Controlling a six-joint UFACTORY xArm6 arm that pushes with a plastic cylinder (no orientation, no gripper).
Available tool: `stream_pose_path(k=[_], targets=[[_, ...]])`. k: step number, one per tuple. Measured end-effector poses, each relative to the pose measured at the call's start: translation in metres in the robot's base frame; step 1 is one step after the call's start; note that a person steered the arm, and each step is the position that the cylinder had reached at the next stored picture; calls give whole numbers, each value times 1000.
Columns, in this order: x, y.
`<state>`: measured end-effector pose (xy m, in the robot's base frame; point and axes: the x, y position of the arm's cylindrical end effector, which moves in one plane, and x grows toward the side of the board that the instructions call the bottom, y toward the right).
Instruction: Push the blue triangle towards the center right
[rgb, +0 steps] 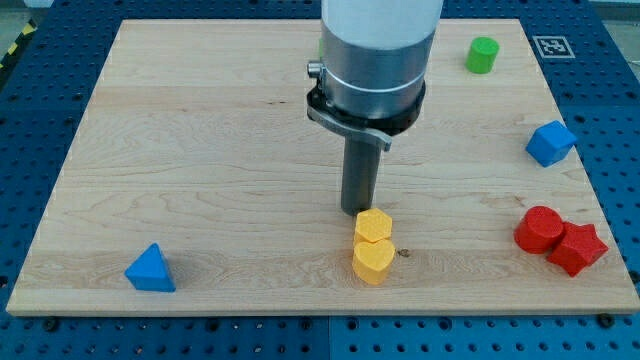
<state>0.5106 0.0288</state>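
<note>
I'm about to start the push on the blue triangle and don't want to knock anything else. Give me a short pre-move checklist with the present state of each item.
1. Blue triangle in view, near the bottom left corner of the board: ok.
2. My tip at the triangle's left side, ready to push right: not ok; it stands far to the right, just above the two yellow blocks.
3. Tip clear of the yellow blocks: cannot tell; it looks very close or touching.
4. Straight path rightward along the bottom clear: not ok; the yellow blocks lie in it.
5. Centre right free: partly; blue cube above, two red blocks below.
</note>
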Motion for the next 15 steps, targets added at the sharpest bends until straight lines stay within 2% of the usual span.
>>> stream_pose_path(k=[1,3,4,5,6,7,8,9,11,13,14,15], targets=[[-19,-48],[-20,-213],[-1,-282],[57,-292],[107,-256],[105,-198],[59,-158],[28,-150],[70,-155],[-26,-73],[-28,-78],[-25,-117]])
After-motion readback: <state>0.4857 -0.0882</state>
